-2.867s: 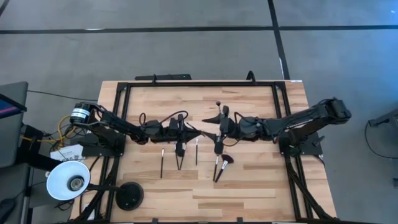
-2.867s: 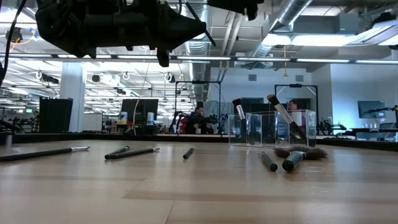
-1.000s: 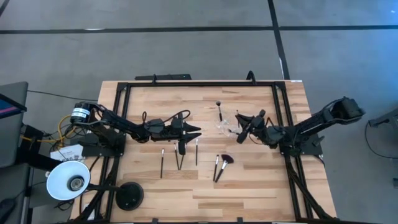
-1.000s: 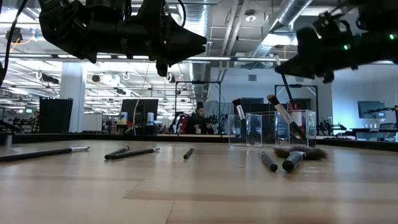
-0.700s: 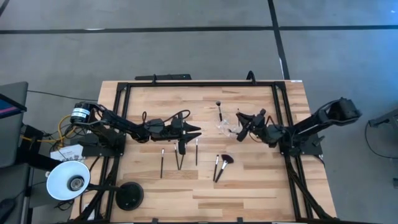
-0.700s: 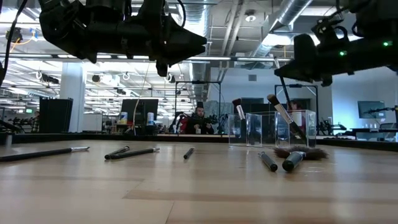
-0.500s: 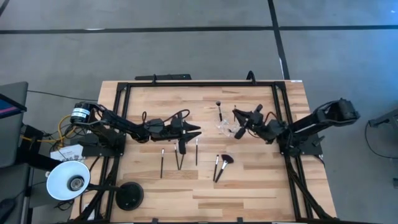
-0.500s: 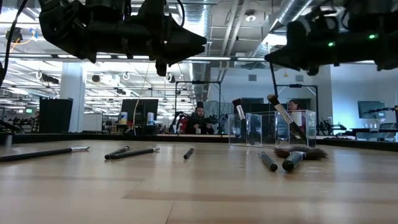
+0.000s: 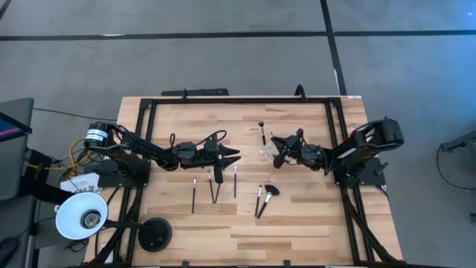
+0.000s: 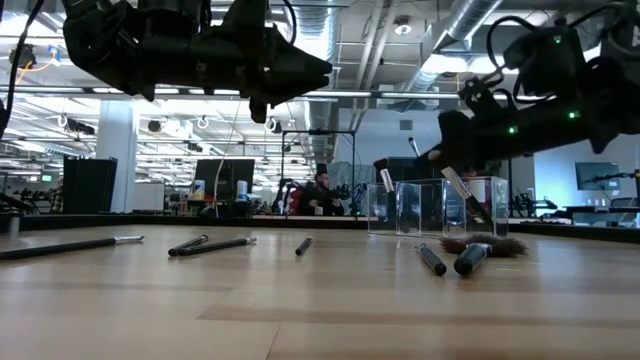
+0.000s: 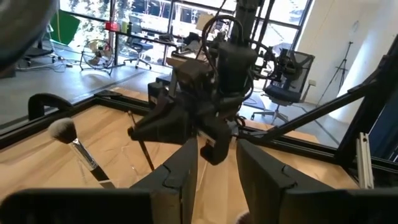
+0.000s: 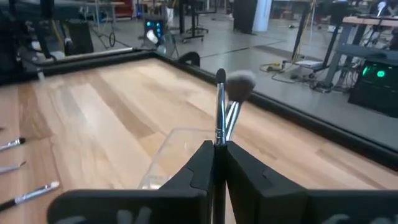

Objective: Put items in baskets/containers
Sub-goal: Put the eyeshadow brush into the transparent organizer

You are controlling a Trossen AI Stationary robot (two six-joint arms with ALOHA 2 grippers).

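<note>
Between the right claw's [image 12: 219, 163] pinching fingers stands one brush [image 12: 219, 112]; below sits one clear cup [image 9: 269, 152] holding two brushes [image 9: 262, 132]. Left claw [image 9: 236, 155] hangs partly open; six brushes [image 9: 214, 187] lie below it. No writing is readable.

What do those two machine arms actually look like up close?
Both arms are black and jointed, slim, with looping black cables along them. The left end effector and the right end effector each finish in two flat dark fingers. Small green lights glow on the right arm.

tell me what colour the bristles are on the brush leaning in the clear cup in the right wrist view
Pale grey-white bristles; the right wrist view shows them best.
</note>
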